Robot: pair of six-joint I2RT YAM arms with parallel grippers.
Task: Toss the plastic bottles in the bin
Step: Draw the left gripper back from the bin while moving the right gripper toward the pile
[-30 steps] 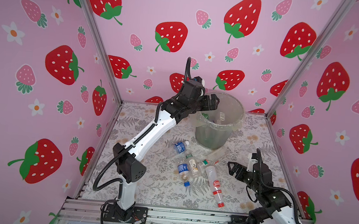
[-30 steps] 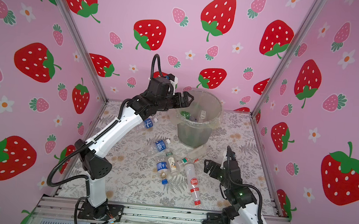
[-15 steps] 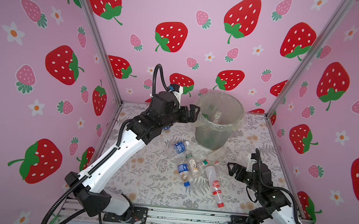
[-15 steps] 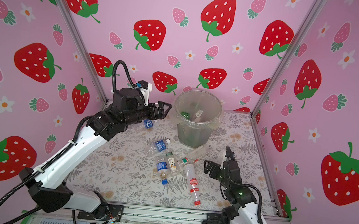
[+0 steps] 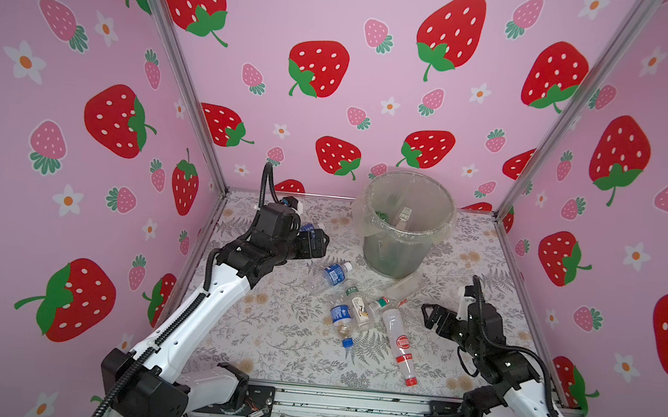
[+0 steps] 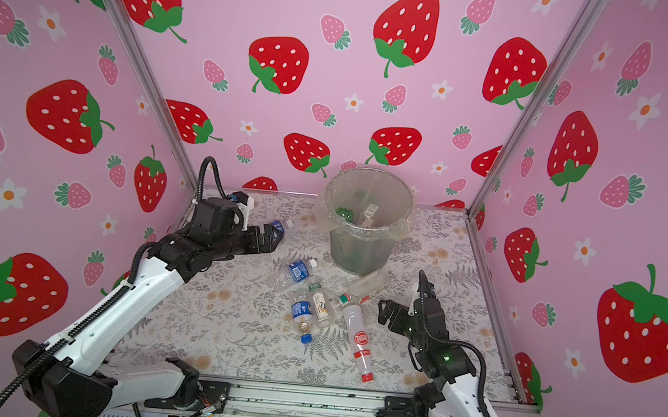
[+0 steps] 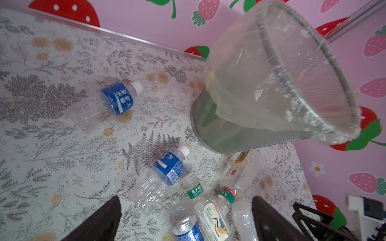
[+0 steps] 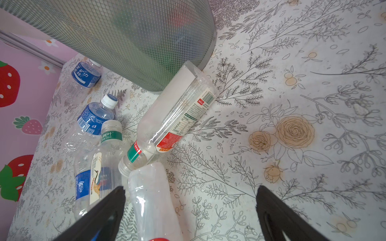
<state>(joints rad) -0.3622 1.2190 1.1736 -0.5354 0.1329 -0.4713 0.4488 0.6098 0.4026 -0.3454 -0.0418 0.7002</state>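
“矿力” on the blue-labelled bottle; “335ml” on the green-banded bottle

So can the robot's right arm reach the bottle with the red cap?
Probably yes. The right gripper is open and close beside the red-capped bottle, which lies flat with nothing on top of it or between them.

The left gripper holds its two dark fingers wide apart above the table. The bin, lined with a clear bag, stands near the table edge that meets the pink wall. One blue-labelled bottle lies alone, and a cluster of bottles lies close to the bin's base.
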